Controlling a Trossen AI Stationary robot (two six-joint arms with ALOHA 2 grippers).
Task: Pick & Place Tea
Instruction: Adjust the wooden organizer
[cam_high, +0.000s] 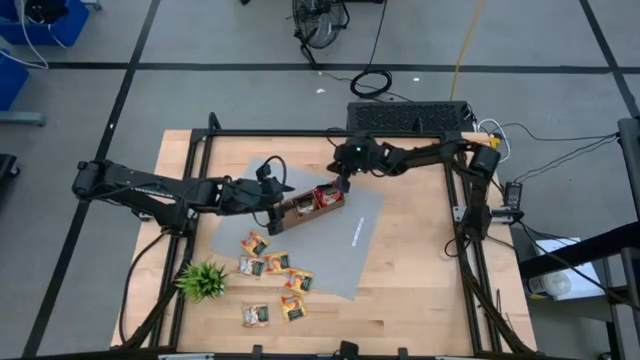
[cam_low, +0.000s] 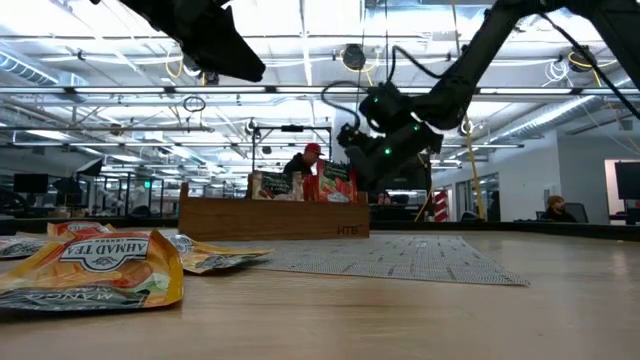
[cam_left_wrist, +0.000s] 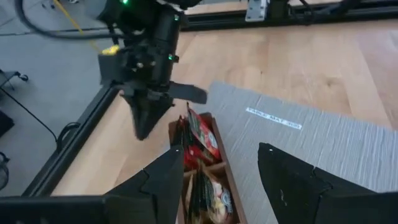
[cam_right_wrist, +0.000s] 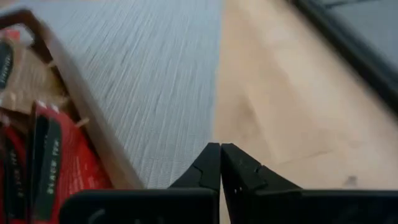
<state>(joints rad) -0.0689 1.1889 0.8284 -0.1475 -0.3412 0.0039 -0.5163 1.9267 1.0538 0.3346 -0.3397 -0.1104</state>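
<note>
A brown wooden tray (cam_high: 308, 204) rests on a grey mat (cam_high: 350, 245). Tea sachets stand in its compartments, red ones (cam_left_wrist: 203, 134) at the far end. More tea sachets (cam_high: 272, 265) lie flat on the mat's near-left edge and on the bare wood, and they show large in the low view (cam_low: 90, 265). My left gripper (cam_left_wrist: 221, 149) hangs open above the tray's left end, clear of it. My right gripper (cam_right_wrist: 221, 148) is shut with nothing between its fingers. It points down beside the tray's far right end (cam_left_wrist: 143, 127), over the mat's edge.
A small green plant (cam_high: 203, 280) stands at the near left of the table. Black frame rails (cam_high: 190, 200) run along the left and right sides, and a black box (cam_high: 410, 118) sits at the far edge. People (cam_low: 555, 208) are in the room behind.
</note>
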